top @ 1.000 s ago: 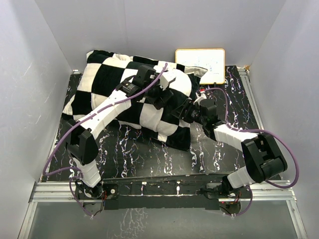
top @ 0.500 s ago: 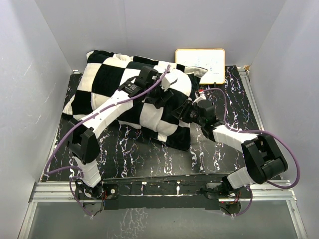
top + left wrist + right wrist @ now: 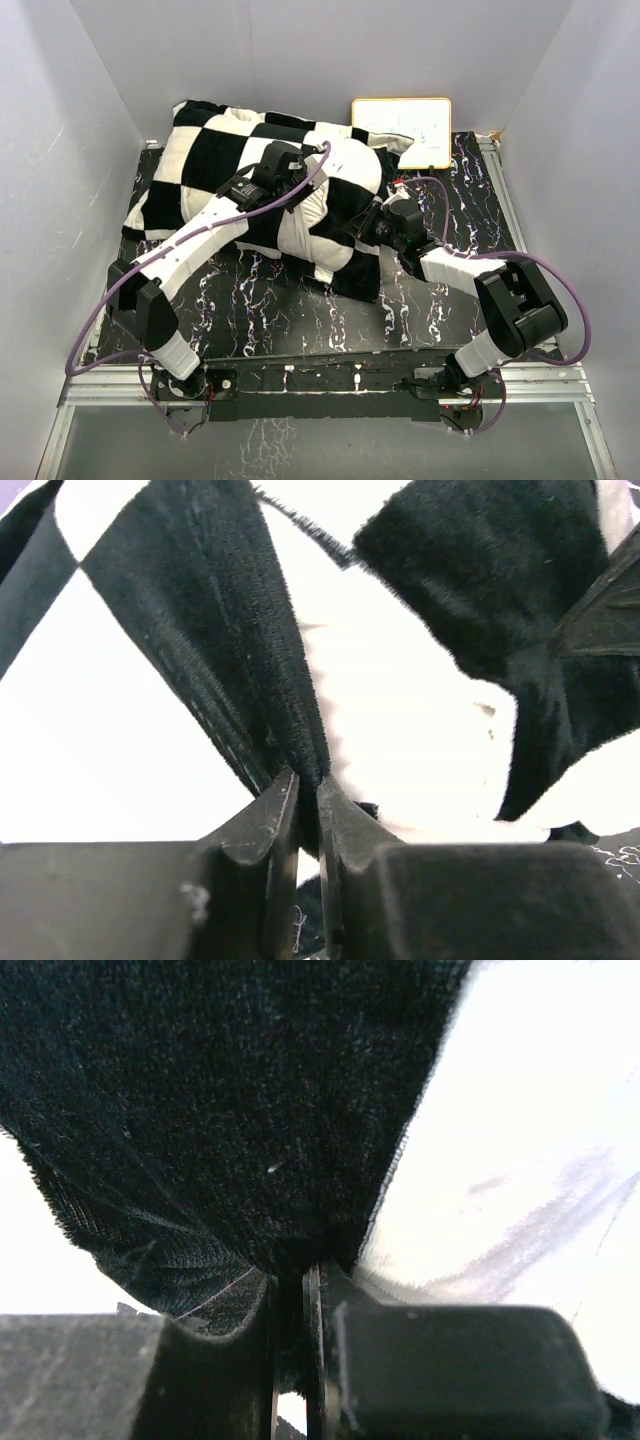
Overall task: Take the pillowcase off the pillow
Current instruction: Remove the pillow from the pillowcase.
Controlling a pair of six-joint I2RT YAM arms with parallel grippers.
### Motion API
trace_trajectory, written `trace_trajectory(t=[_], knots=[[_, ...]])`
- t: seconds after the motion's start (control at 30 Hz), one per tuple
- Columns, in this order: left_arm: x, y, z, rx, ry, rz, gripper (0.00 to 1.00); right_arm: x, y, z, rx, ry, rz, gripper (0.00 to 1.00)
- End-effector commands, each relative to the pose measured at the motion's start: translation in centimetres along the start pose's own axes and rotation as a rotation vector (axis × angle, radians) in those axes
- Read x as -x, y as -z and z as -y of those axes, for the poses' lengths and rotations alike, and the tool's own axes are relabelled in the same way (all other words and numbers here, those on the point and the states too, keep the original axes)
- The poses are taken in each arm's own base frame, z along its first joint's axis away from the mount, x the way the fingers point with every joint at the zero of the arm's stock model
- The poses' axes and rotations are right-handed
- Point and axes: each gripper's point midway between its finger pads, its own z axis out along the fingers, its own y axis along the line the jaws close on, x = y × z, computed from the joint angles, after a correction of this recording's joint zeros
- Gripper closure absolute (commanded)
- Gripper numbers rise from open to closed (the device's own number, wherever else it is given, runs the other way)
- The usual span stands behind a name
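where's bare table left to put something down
Bare table runs along the near edge, between the pillowcase and the arm bases. A second patch lies behind the right arm, to the right of the whiteboard. The middle is crowded: the left gripper and right gripper both pinch the pillowcase.

Black white-veined marble-pattern tabletop [image 3: 260,310] between plain pale walls [image 3: 300,50], small wood-framed whiteboard [image 3: 402,130] at the back.

pillowcase [image 3: 225,165]: black and cream-white checkerboard. table [image 3: 300,310]: black with white marble veining. board [image 3: 402,128]: white, tan frame. walls [image 3: 300,50]: plain pale grey. arms [image 3: 195,240]: white and black. cables [image 3: 583,322]: purple.
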Motion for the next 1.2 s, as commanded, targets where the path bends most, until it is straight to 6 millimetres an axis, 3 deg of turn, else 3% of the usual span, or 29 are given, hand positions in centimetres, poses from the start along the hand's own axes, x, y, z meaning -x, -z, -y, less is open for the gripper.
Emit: trace_trajectory(t=[0.0, 0.17, 0.3, 0.4, 0.53, 0.67, 0.73, 0.83, 1.03, 1.17], knots=[[-0.4, 4.2, -5.0, 0.182, -0.039, -0.022, 0.94, -4.6, 0.4, 6.4, -0.241, -0.02, -0.124, 0.92], [-2.1, 4.9, -7.4, 0.258, -0.029, -0.063, 0.99, -3.2, 1.3, 7.1, -0.309, 0.001, -0.058, 0.92], [-5.7, 4.3, -9.3, 0.24, 0.118, -0.103, 1.0, 0.3, 3.3, 7.2, -0.395, 0.063, 0.073, 0.92], [-7.7, 3.4, -8.2, 0.12, 0.255, -0.108, 1.0, 3.0, 4.9, 6.4, -0.445, 0.12, 0.153, 0.92], [-7.7, 2.7, -3.0, -0.143, 0.369, -0.088, 1.0, 6.8, 5.9, 3.3, -0.474, 0.216, 0.249, 0.84], [-7.6, 2.0, -0.2, -0.284, 0.461, -0.102, 1.0, 8.4, 5.2, -2.0, -0.452, 0.319, 0.302, 0.54], [-7.6, 1.8, 0.3, -0.306, 0.475, -0.103, 1.0, 8.7, 4.2, -5.2, -0.426, 0.371, 0.319, 0.46], [-7.7, 1.6, 0.3, -0.307, 0.478, -0.101, 1.0, 8.9, 2.9, -7.7, -0.416, 0.411, 0.319, 0.4], [-7.7, 1.9, 0.1, -0.292, 0.469, -0.099, 1.0, 8.5, 0.5, -10.0, -0.431, 0.484, 0.294, 0.37], [-8.3, 1.8, -0.1, -0.272, 0.457, -0.117, 1.0, 8.9, 1.1, -11.6, -0.474, 0.543, 0.315, 0.36]])
